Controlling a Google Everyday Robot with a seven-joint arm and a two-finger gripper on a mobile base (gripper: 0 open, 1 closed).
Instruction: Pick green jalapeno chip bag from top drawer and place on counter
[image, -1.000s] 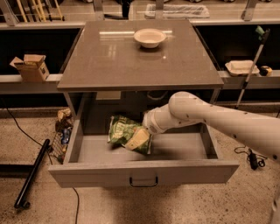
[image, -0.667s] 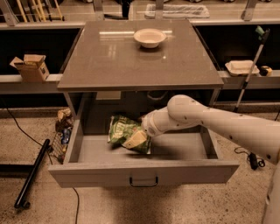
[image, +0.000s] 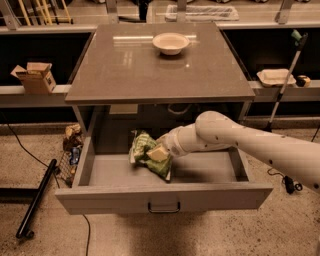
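The top drawer (image: 165, 197) stands pulled open under the counter (image: 150, 65), its dark handle at the front centre. The green jalapeno chip bag (image: 141, 148) lies crumpled on the drawer floor, left of centre. My gripper (image: 159, 153) reaches down into the drawer from the right and is pressed against the right side of the bag. The white arm (image: 240, 145) stretches across the drawer's right half.
A white bowl (image: 171, 43) sits on the counter near its back edge. A cardboard box (image: 35, 77) is on the left shelf and a white tray (image: 276, 76) on the right shelf. A black pole (image: 37, 197) and a cable lie on the floor at left.
The arm has shifted very slightly lower at the bag. The bag stays in about the same spot in the drawer.
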